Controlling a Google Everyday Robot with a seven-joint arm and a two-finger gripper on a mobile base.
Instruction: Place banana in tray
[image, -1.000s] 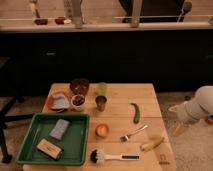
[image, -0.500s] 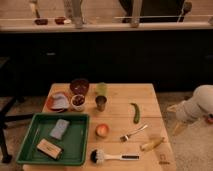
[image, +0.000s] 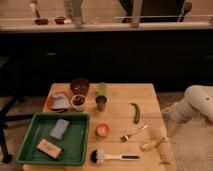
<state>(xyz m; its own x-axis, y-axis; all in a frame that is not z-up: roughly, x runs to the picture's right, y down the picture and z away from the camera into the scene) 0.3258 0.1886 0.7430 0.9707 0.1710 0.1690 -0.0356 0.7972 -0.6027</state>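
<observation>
- The banana (image: 152, 144) lies on the wooden table (image: 150, 97), near the front right corner, with its length running roughly left to right and slightly tilted. Nothing is touching it.
- A fork (image: 134, 133) lies just beside the banana, up and to the left. A brush (image: 114, 157) with a dark head and pale handle lies along the front edge, left of the banana.
- A small round orange fruit (image: 102, 130) sits between the fork and the tray.
- The tray (image: 30, 135) takes up the front left of the table, well apart from the banana. In it lie a grey pad (image: 60, 128) and a tan block (image: 49, 148).
- A dark green curved vegetable (image: 135, 112) lies further back, above the fork.
- At the back left stand a metal cup (image: 101, 103), a green cup (image: 102, 89), a dark bowl (image: 79, 85), a small white bowl (image: 78, 101) and an orange-rimmed plate (image: 58, 100).
- The gripper (image: 171, 121) hangs off the table's right edge, near the banana but apart from it. It points downward, appears to have its fingers spread, and holds nothing.
- The white arm (image: 197, 102) reaches in from the right.
</observation>
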